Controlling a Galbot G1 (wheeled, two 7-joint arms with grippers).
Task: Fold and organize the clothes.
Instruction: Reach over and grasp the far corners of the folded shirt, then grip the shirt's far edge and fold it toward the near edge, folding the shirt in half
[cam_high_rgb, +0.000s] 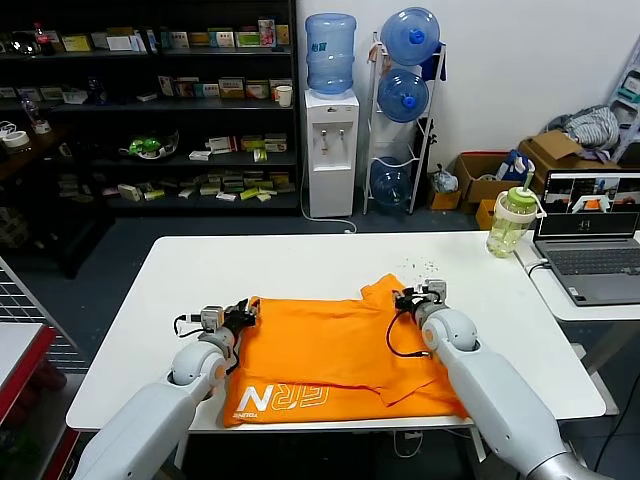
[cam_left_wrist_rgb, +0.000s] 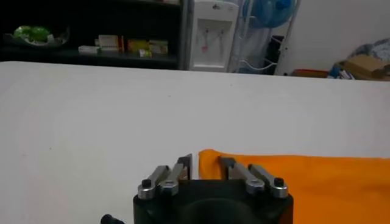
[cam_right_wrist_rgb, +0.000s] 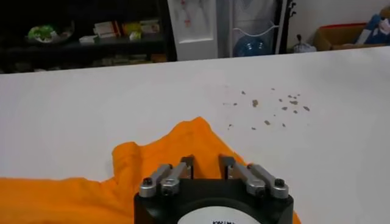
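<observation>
White table (cam_high_rgb: 330, 262): orange T-shirt (cam_high_rgb: 320, 350) long axis L-R, lettering nearest robot; L hand (cam_high_rgb: 246, 314) & R hand (cam_high_rgb: 403, 300) grasping far edge.

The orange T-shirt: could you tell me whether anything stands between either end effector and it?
Nothing visible does. The left end effector is at the orange T-shirt's far left corner, and the right end effector is over its far right sleeve on the white table.

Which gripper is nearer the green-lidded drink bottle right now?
Right. The right gripper sits on the orange T-shirt's far right sleeve, closer to the translucent bottle at the white table's far right corner. The left gripper is at the shirt's far left corner.
</observation>
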